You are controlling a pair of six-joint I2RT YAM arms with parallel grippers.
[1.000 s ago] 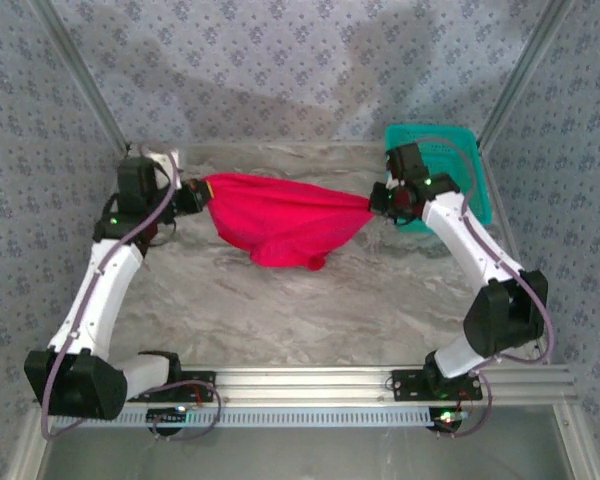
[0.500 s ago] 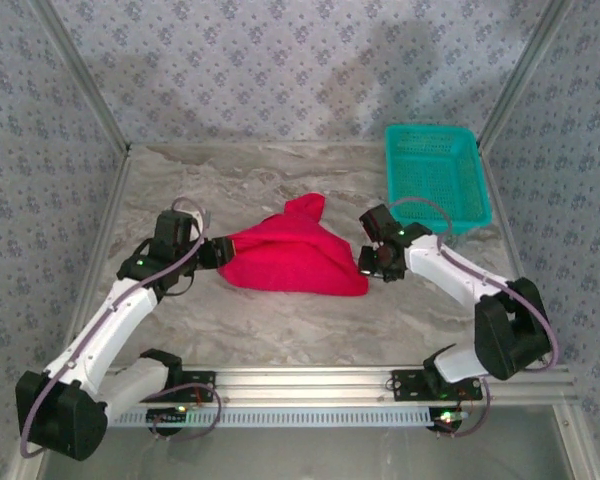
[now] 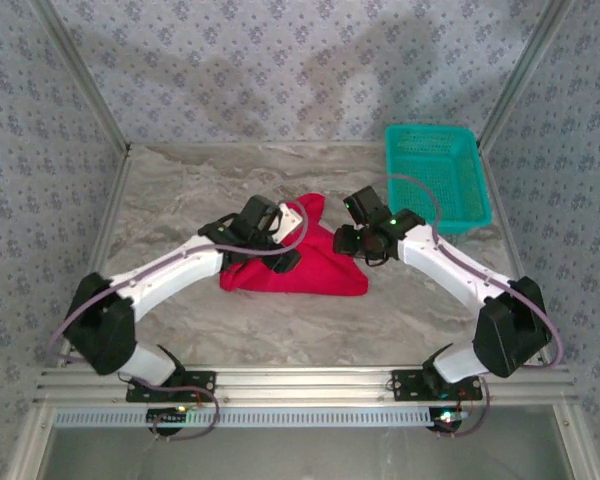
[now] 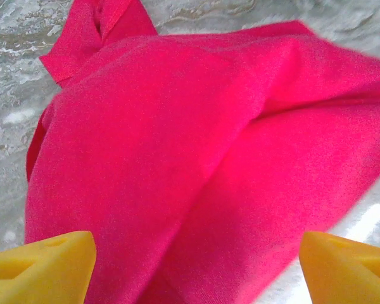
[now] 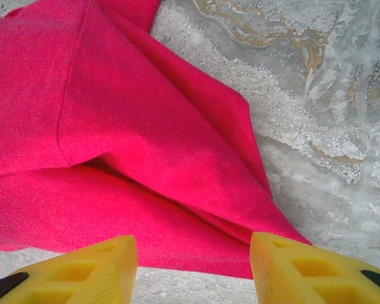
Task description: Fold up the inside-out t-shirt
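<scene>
left hand (image 4: 193, 269) agape, right hand (image 5: 193, 269) (parted), t-shirt (image 3: 320, 275)

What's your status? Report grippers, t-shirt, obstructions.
Both open over the cloth: left gripper, right gripper. Red t-shirt crumpled, ungripped. Far right, teal basket, apart from it.

White arm links (image 3: 175, 272) w/ blk joints (image 3: 105, 335), purple cables (image 3: 72, 312), yellow fingers (image 4: 44, 266).
</scene>
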